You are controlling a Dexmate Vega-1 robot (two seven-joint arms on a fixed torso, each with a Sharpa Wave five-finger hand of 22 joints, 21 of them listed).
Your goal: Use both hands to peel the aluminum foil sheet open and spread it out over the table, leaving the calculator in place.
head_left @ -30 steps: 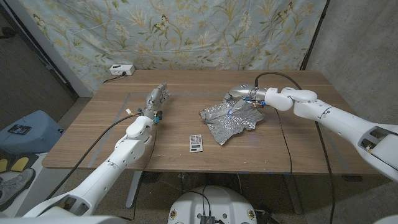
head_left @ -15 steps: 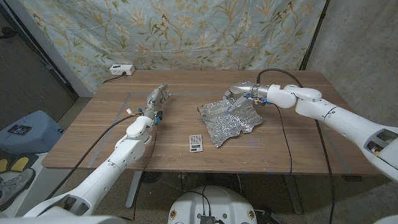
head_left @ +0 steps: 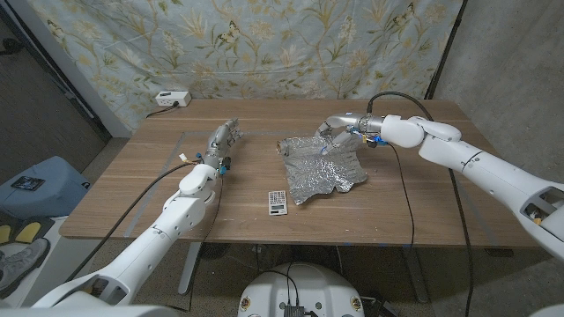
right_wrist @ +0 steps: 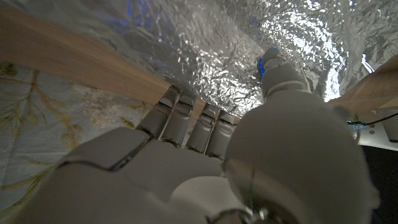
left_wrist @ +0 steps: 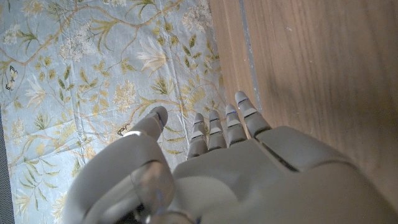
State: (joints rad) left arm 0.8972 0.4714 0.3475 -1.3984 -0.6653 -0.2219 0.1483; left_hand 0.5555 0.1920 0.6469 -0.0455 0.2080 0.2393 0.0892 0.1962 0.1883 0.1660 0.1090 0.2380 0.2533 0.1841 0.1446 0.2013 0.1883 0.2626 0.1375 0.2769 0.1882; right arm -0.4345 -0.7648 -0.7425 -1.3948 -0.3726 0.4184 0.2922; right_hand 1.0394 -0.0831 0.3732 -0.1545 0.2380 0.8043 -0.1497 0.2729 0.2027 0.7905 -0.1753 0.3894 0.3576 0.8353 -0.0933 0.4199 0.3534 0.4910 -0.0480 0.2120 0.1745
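At the far left corner of the wooden counter sits a white power strip, close to the flowered curtain that hangs behind. The robot's left arm reaches up the left half of the counter, a thin cable trailing beside it, and its left hand hovers there well apart from everything else; in the left wrist view the left hand has its fingers straight and side by side, the thumb set a little off from them, and nothing is in its hold. Its palm does not meet the wood.

Nearer the front edge, about midway across, lies the small calculator, flat, keys up, just beside the crumpled front corner of the aluminum foil sheet but seemingly not touching it. The foil is wrinkled and partly opened out over the counter's middle, right of centre, its far edge lifted and folded.

At that far edge is the right hand, with the right arm coming in from the right and a black cable looping over its wrist. In the right wrist view the right hand has its fingers curled over the foil's edge and the thumb pressed on the shiny surface, so it pinches the foil.
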